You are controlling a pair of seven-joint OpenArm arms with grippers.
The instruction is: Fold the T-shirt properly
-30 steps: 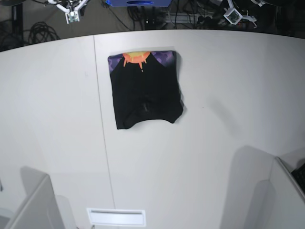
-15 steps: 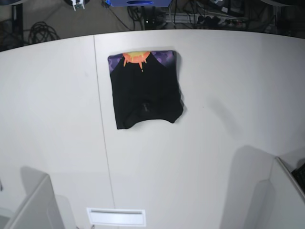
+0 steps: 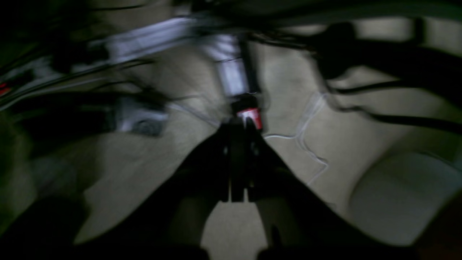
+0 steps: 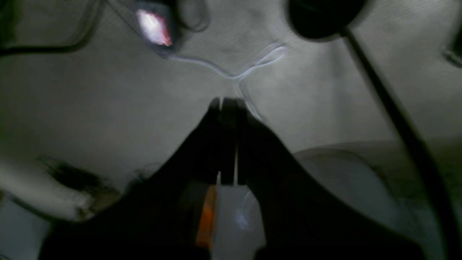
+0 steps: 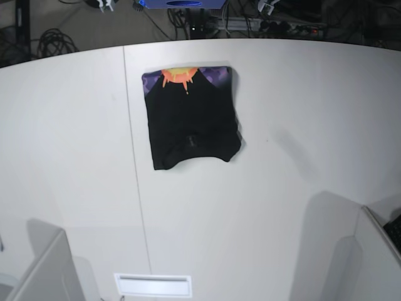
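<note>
Viewing black T-shirt (image 5: 192, 119) folded on white table (image 5: 301, 157), cables (image 5: 56, 44) beyond its far edge, my left gripper (image 3: 236, 126) and right gripper (image 4: 229, 103) both clenched.

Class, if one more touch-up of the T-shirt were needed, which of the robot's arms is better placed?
Probably the left: its tool hangs just past the table's far edge, slightly nearer the T-shirt than the right tool.
</note>
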